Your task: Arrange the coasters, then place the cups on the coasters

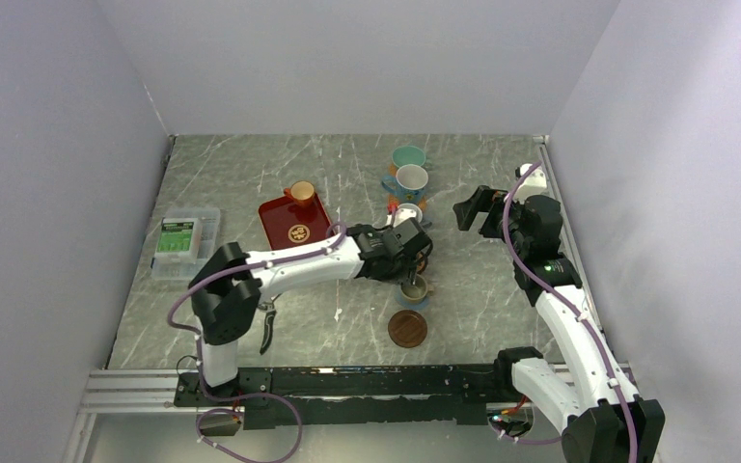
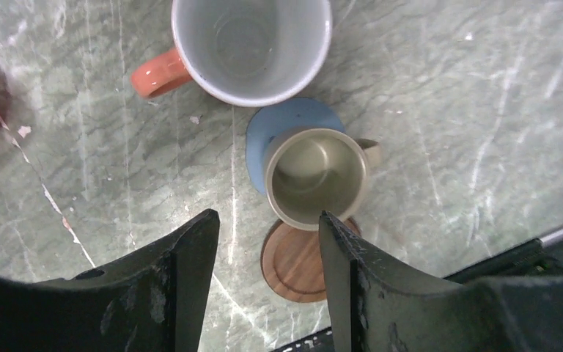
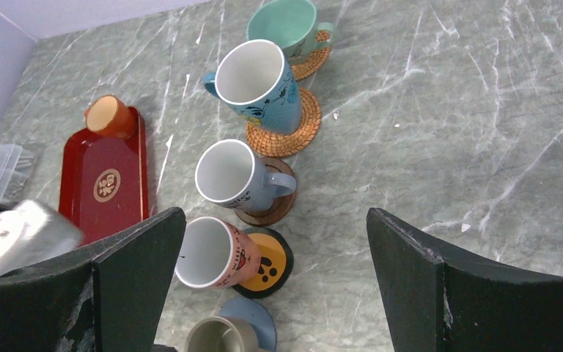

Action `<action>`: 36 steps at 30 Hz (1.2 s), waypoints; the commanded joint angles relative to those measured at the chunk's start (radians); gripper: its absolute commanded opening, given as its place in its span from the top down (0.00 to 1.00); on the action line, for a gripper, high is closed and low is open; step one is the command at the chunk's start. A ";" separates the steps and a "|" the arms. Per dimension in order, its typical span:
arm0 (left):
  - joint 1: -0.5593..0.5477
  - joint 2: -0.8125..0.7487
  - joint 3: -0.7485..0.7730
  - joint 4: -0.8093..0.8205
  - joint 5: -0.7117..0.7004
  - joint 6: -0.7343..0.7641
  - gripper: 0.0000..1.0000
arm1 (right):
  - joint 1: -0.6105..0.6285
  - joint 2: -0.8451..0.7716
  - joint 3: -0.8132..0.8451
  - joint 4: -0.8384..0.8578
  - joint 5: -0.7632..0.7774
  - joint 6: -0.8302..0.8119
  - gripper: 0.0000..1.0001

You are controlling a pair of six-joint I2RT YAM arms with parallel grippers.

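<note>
Left end effector (image 2: 267,220) hangs released just above the olive cup (image 2: 315,176) on the blue coaster (image 2: 271,128). A finger clipping the rim during withdrawal could tip it or drag it off.

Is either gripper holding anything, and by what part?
Nothing is held. The left gripper stands open above the olive cup, which sits on the blue coaster; the right gripper is open and empty.

Just beyond the matt black plastic fingers (image 2: 183,271) of the left gripper (image 2: 267,216), the olive cup (image 2: 315,176) wears a dull glaze. The blue coaster (image 2: 278,128) under it looks smooth, the brown coaster (image 2: 293,268) between the fingers is grained wood, and the table (image 2: 484,110) looks like veined stone.
</note>
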 commanded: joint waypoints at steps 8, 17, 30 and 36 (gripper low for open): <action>0.271 -0.235 -0.070 -0.001 0.121 0.252 0.42 | 0.002 -0.015 -0.003 0.051 -0.018 -0.008 0.00; 0.767 -0.195 0.033 0.018 0.378 0.559 0.49 | 0.002 -0.013 -0.005 0.055 -0.021 -0.010 0.00; 0.954 0.100 0.217 0.115 0.633 0.932 0.58 | 0.003 -0.013 -0.007 0.056 -0.021 -0.014 0.00; 0.959 0.205 0.291 0.128 0.656 0.952 0.58 | 0.003 -0.012 -0.010 0.056 -0.019 -0.015 0.00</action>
